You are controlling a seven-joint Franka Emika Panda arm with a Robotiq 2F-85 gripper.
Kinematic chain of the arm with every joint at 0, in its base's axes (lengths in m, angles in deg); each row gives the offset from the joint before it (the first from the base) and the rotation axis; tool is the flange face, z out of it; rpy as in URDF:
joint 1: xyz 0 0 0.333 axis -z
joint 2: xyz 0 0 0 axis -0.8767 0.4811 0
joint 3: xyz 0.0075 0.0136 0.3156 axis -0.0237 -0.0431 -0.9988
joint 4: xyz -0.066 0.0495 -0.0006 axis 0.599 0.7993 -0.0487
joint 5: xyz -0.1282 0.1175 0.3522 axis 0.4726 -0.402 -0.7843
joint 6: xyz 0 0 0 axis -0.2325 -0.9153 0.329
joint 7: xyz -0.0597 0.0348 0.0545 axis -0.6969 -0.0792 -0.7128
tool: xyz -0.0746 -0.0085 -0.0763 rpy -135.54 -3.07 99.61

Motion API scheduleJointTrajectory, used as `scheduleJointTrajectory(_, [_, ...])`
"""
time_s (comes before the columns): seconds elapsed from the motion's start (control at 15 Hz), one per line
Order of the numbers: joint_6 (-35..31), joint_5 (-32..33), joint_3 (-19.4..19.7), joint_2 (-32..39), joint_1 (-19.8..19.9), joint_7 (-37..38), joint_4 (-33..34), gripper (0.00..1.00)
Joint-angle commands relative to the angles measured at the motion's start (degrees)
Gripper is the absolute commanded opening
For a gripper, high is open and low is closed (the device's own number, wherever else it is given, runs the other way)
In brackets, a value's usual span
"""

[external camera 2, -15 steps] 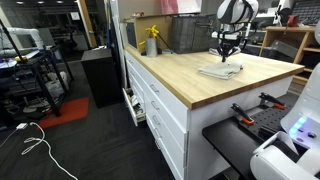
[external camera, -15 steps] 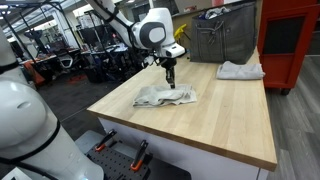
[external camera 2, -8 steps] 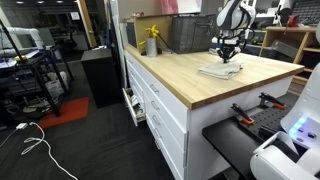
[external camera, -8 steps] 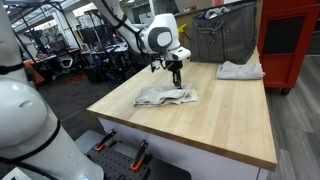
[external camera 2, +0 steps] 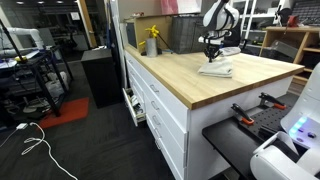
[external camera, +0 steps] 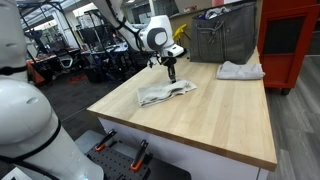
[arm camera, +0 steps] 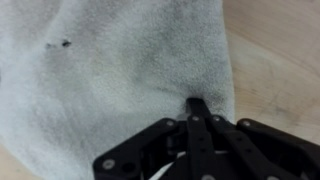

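Okay, jaws pressed together on the gripper (arm camera: 197,104), tips pinching a thin fold at the edge of the towel (arm camera: 110,75). In the wrist view the cloth puckers right at the tips and spreads away ahead of the jaws and to one side. Bare wood of the table (arm camera: 283,50) shows on the other side.

In an exterior view the gripper (external camera: 171,73) points down. The towel (external camera: 163,93) trails from under the jaws, rumpled on the table (external camera: 210,125). Another exterior view shows the same: gripper (external camera 2: 212,56) just above the towel (external camera 2: 216,70).

Handling, as a judgement: the towel is light, soft and limp. It will drape and drag rather than hold shape. It is not fragile, and terry pile should not slip much. Best hold is an edge or corner, with enough fold between the pads.

Farther from the jaws: a second cloth (external camera: 240,70) lies well apart on the table, with a grey bin (external camera: 222,40) beyond it and a red cabinet (external camera: 290,40) past that. A silver cup of yellow flowers (external camera 2: 152,40) stands well away.

Hard to tell: how much cloth sits between the pads, since the linkage blocks it. A dark speck (arm camera: 62,43) on the towel is too blurred to identify. The wrist view cuts off most of the towel.
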Motion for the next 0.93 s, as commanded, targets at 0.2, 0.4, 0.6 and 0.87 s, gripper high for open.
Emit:
scheduleJointTrajectory(0.2, [0.1,-1.7,-1.4,5.2,-2.0,-2.2,8.0,0.0])
scheduleJointTrajectory(0.4, [-0.5,-4.0,-3.6,4.2,-1.6,-6.1,7.8,0.0])
scheduleJointTrajectory(0.6, [-1.9,-7.4,-5.5,-1.0,-1.4,-11.2,3.5,0.0])
scheduleJointTrajectory(0.87, [0.2,-11.7,-6.4,-10.1,-1.3,-15.3,-2.4,0.0])
